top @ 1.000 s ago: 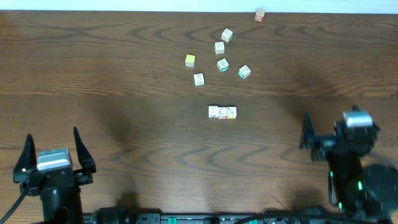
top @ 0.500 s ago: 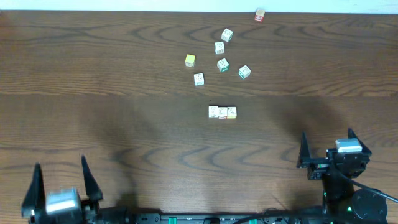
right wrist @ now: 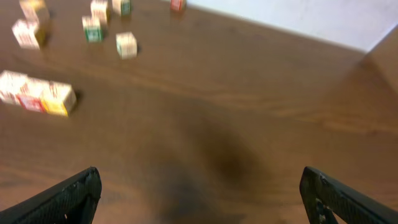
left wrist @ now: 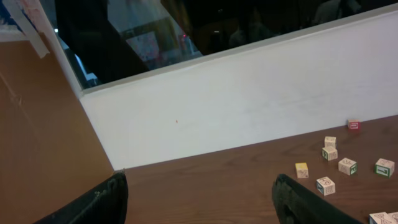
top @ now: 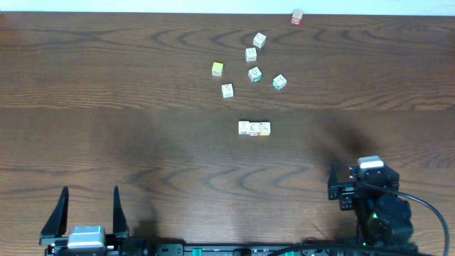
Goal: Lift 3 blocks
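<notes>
Dark wood counter (top: pixel 142 142) is carrying the three blocks (top: pixel 254 128) at its centre, sitting touching in a tight row. I'm guessing they're lined up so one pinch along the row takes all three. Spare cubes (top: pixel 254 74) are lying scattered well behind. Left jaws and right jaws are both gaping wide, grasping nothing, hanging at the near edge well apart from the row.
</notes>
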### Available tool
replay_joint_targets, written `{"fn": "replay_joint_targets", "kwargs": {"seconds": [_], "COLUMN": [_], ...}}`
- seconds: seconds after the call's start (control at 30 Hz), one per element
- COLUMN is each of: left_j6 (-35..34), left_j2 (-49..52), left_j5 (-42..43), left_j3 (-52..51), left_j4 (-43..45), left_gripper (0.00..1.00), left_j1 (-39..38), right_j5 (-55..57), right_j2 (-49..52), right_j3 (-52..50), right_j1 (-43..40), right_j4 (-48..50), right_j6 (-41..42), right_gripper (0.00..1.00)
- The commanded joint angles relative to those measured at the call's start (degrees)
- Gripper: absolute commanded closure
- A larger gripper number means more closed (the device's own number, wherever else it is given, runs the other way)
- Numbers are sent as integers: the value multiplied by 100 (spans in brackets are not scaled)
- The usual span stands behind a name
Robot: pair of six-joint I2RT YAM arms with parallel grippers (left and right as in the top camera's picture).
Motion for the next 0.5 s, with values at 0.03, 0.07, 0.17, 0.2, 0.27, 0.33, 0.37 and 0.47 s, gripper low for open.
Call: {"fn": "replay_joint_targets", "kwargs": {"seconds": [0.03,0.07,0.17,0.2,0.27,0.33,0.37,0.47], "left_j6": [28,31,31,31,31,52,55,52], "left_j2": [-9,-9,-9,-9,-7,-7,-7,-7], "left_j5": [105,101,101,101,101,101,101,98], "left_j3": [-17,-17,-17,-17,-17,-17,-17,-17], "left_j4": [-15,-35,-153,-251,-487,-584,-555,-702], "left_gripper": [25,25,25,25,25,25,25,25], "left_j1": [-31,-28,-28,-31,-28,-28,-31,-28], "right_j5": [-24,-24,-181,-323,-708,-1281,-1655,-2490], "right_j2": [-37,-37,-37,-37,-37,-37,-37,-37], "right_j3": [-197,-192,-192,-192,-192,-192,-192,-192], "right_j1": [-55,-55,-55,-55,-55,-55,-55,-55], "right_j4": [-76,-103,-90,-90,-90,-90,-90,-55], "right_j6": [-59,-59,-50,-35,-33,-33,-35,-39], "right_gripper": [1,1,1,1,1,1,1,1]}}
